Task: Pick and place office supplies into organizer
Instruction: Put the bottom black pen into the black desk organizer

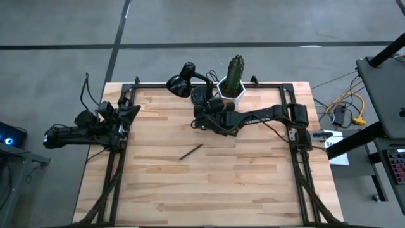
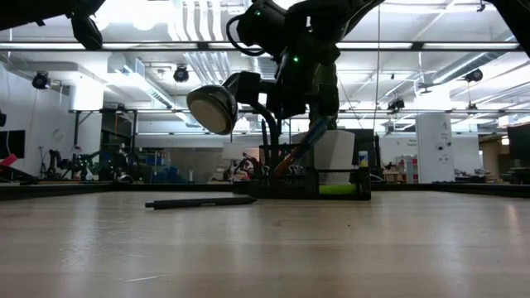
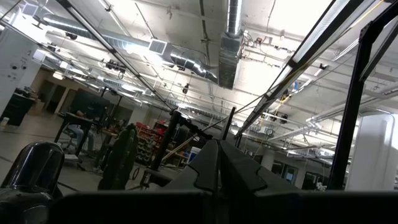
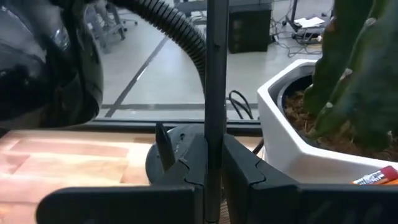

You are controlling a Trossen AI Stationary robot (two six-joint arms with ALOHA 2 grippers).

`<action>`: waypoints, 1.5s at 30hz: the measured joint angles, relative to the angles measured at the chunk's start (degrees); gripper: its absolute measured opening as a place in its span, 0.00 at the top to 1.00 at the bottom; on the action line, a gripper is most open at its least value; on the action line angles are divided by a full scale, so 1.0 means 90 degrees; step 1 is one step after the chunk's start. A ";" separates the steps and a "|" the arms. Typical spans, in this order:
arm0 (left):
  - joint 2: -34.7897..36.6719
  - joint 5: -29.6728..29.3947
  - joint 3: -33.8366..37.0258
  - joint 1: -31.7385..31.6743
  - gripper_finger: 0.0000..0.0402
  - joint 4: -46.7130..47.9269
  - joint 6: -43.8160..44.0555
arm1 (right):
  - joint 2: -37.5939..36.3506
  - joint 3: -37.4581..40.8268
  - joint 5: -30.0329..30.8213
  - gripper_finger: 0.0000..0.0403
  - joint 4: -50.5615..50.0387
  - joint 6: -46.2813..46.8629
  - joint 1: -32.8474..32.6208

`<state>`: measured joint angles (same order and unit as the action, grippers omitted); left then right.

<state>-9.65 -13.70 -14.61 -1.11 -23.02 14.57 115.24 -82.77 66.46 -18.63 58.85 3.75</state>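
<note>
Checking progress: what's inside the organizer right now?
Low view: organizer holds angled pencils or pens and a lime-green pad. The rest is unclear. From above, the right gripper, clamping a dark pencil, covers it.

A dark pencil [image 1: 190,152] lay flat and slanted near the middle of the worktop. The dark organizer [image 2: 315,180] stood by the far edge, holding an orange pencil [image 2: 291,159] aslant and a lime-green pad [image 2: 336,189].
</note>
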 joint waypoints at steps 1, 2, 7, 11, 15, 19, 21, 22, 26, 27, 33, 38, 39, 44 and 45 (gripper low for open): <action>0.0000 0.0001 0.0002 -0.0002 1.00 0.0002 0.0000 | 0.0002 0.0010 0.0030 0.97 0.0016 0.0069 0.0002; 0.0000 0.0000 0.0001 0.0000 1.00 0.0001 0.0000 | 0.0005 0.0033 0.0102 0.97 0.0022 0.0155 0.0002; 0.0000 0.0001 0.0000 -0.0002 1.00 0.0000 0.0000 | 0.0015 0.0304 0.0139 0.97 0.0079 0.0933 0.0000; 0.0000 0.0001 0.0002 0.0000 1.00 0.0001 0.0000 | 0.0017 0.0474 0.0094 0.97 0.0092 0.1166 0.0000; 0.0000 0.0001 0.0001 -0.0001 1.00 0.0001 0.0000 | 0.0019 0.0438 0.0111 0.97 0.0245 0.0770 -0.0012; 0.0000 0.0001 0.0002 -0.0002 1.00 0.0002 0.0000 | 0.0019 0.0492 0.0116 0.97 0.0696 0.0164 -0.0009; 0.0000 0.0001 0.0002 -0.0001 1.00 0.0000 0.0000 | 0.0019 0.0564 0.0120 0.97 0.0903 0.0029 0.0002; 0.0000 0.0001 0.0002 -0.0002 1.00 0.0002 0.0000 | 0.0019 0.0612 0.0123 0.97 0.0986 -0.0022 0.0005; 0.0000 0.0001 0.0002 -0.0002 1.00 0.0000 0.0000 | 0.0019 0.0845 0.0133 0.97 0.1328 -0.0310 0.0004; 0.0000 0.0001 0.0002 -0.0001 1.00 0.0000 0.0000 | 0.0019 0.0893 0.0133 0.97 0.1359 -0.0365 0.0000; 0.0000 0.0001 0.0001 -0.0001 1.00 0.0002 0.0001 | 0.0019 0.0948 0.0133 0.97 0.1436 -0.0471 -0.0015; 0.0000 0.0002 0.0001 -0.0001 1.00 0.0002 0.0001 | 0.0019 0.0948 0.0125 0.95 0.1499 -0.0610 -0.0012; 0.0000 0.0001 0.0000 -0.0002 1.00 0.0002 0.0000 | 0.0019 0.0948 0.0114 0.93 0.1499 -0.0605 -0.0012; 0.0000 0.0001 -0.0001 -0.0001 1.00 0.0000 0.0000 | 0.0019 0.0948 0.0113 0.83 0.1496 -0.0632 -0.0012; 0.0000 0.0001 0.0001 -0.0002 1.00 0.0000 0.0000 | 0.0019 0.0948 0.0113 0.82 0.1496 -0.0648 -0.0012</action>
<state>-9.65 -13.69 -14.60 -1.13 -23.02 14.57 115.42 -74.24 67.48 -5.17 53.02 3.64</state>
